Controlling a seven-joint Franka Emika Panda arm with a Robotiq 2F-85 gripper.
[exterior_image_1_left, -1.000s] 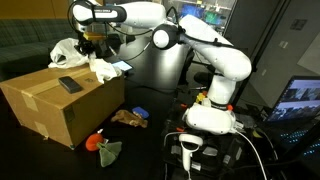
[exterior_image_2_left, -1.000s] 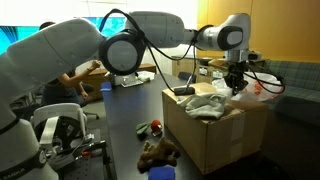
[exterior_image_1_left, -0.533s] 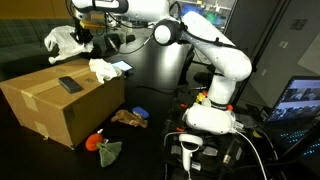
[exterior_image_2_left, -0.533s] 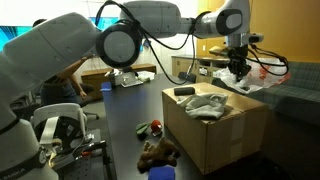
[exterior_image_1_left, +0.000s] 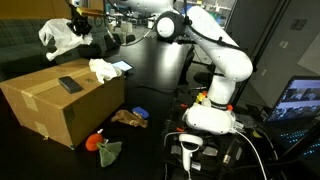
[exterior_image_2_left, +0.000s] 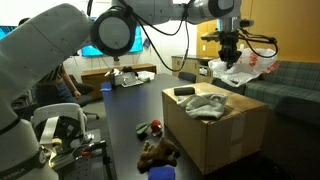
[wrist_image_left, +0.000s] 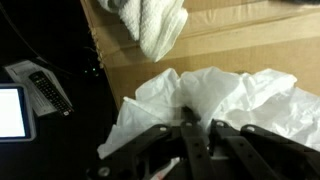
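Note:
My gripper (wrist_image_left: 198, 128) is shut on a white plastic bag (wrist_image_left: 235, 100) and holds it in the air above the far end of a cardboard box (exterior_image_1_left: 50, 108). The bag hangs from the gripper in both exterior views (exterior_image_1_left: 58, 35) (exterior_image_2_left: 243, 68). A crumpled white cloth (exterior_image_1_left: 103, 68) lies on the box top, also in the wrist view (wrist_image_left: 155, 25) and in an exterior view (exterior_image_2_left: 208, 102). A small dark phone-like object (exterior_image_1_left: 69, 85) lies on the box top too (exterior_image_2_left: 183, 91).
A remote (wrist_image_left: 48, 92) and a tablet (wrist_image_left: 12, 110) lie on the dark table beside the box. On the table by the box lie a brown plush toy (exterior_image_1_left: 129, 117), a red and green toy (exterior_image_1_left: 102, 146) and a blue item (exterior_image_1_left: 139, 109). A couch (exterior_image_2_left: 290, 85) stands behind.
The gripper has risen with the white bag, lifting it off the box top and higher above the far end of the box. The cloth and dark object stay put.

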